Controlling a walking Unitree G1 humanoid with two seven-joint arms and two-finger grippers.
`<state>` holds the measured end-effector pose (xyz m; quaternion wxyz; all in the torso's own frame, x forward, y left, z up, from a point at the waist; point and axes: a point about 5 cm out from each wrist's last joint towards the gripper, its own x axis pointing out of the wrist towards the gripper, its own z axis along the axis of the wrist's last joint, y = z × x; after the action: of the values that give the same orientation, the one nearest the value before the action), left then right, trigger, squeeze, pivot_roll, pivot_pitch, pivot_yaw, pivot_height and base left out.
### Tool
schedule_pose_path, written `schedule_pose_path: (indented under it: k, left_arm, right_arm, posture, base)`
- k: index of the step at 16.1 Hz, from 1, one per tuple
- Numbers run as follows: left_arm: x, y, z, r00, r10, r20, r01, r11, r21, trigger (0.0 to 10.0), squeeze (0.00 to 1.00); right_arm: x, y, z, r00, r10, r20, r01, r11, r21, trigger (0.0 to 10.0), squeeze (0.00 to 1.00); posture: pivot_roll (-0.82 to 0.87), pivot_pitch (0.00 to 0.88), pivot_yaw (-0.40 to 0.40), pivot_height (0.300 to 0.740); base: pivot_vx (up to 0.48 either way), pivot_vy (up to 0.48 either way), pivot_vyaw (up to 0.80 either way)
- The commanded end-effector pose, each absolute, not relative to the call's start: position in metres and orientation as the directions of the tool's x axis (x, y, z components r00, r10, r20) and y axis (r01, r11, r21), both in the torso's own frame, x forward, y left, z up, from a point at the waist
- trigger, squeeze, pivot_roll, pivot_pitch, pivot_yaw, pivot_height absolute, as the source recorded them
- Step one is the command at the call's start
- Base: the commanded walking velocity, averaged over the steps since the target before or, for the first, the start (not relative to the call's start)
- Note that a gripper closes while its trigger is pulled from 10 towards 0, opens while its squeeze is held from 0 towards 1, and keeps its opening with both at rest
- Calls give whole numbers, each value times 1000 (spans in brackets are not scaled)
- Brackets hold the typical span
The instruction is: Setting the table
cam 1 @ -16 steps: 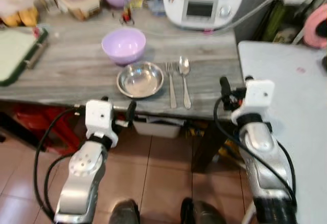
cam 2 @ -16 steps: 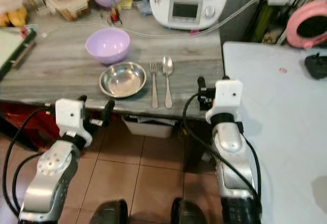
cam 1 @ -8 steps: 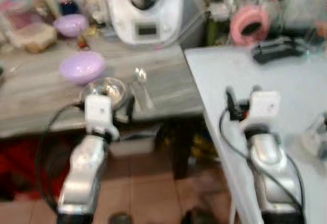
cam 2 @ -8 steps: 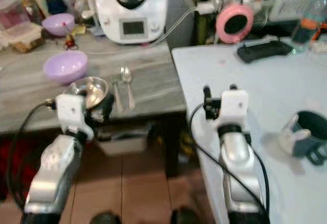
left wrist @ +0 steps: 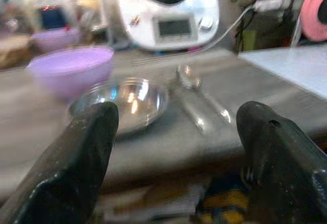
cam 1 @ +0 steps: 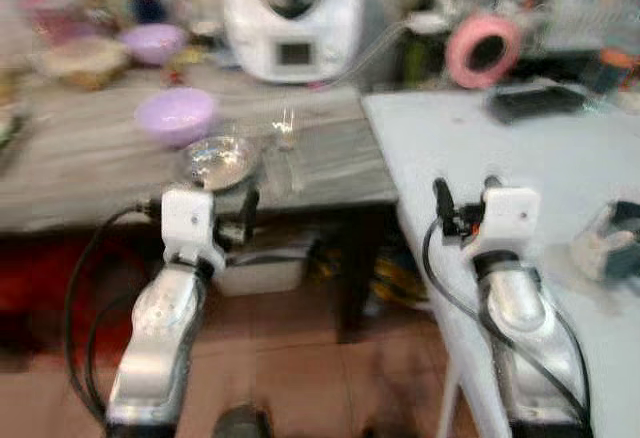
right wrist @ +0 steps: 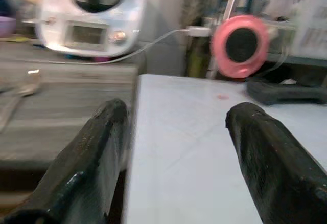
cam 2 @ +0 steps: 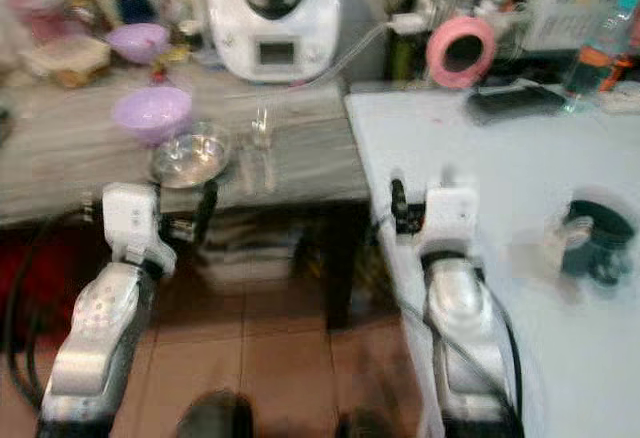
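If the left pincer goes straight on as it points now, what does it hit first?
Most likely the white kitchen machine on the grey table; the open left pincer would pass above the steel bowl, with the cutlery beside it. Depth is blurred.

Two purple bowls point(cam 1: 176, 115) point(cam 1: 153, 42); one steel bowl point(cam 1: 217, 161); one fork point(left wrist: 190, 104); one spoon point(left wrist: 202, 92)

Both head views are motion-blurred: the cutlery point(cam 1: 286, 148) beside the steel bowl point(cam 1: 217, 161) smears into streaks, so fork and spoon can't be separated. The clutter point(cam 1: 80, 43) at the back of the grey table point(cam 1: 80, 173) is unreadable, and the dark object point(cam 2: 597, 241) on the white table point(cam 2: 480, 158) is too blurred to identify. The white kitchen machine point(left wrist: 171, 9) is cut off by the picture's edge in the left wrist view.
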<state>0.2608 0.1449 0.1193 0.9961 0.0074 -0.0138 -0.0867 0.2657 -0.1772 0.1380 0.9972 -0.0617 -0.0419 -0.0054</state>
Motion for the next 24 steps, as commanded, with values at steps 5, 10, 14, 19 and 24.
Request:
schedule_pose_path:
  k: [5,10,14,19,24]
  left_arm:
    - [262,144,120,983,-180,31,179,983,33,10000,0]
    - [261,144,122,981,-188,46,185,981,63,10000,0]
    - [259,141,123,976,-212,52,208,976,69,10000,0]
    - [260,140,124,974,-220,60,215,974,70,10000,0]
    - [261,139,126,969,-237,68,232,970,73,10000,0]
  right_arm:
    - [268,-177,142,996,-4,93,14,995,-100,10000,0]
    - [270,-176,142,996,-12,86,19,996,-85,10000,0]
    - [271,-176,142,997,-14,81,20,997,-73,10000,0]
    - [275,-177,145,996,-27,87,34,997,-76,10000,0]
    - [279,-176,146,995,-25,92,32,997,-74,10000,0]
  posture:
    - [30,0,12,740]
    - [33,0,15,740]
    - [31,4,15,740]
    - [30,0,17,740]
    - [34,0,24,740]
  base:
    - [-276,0,0]
    - [-112,0,0]
    - [0,-446,0]
    - [0,-462,0]
    - [284,-383,0]
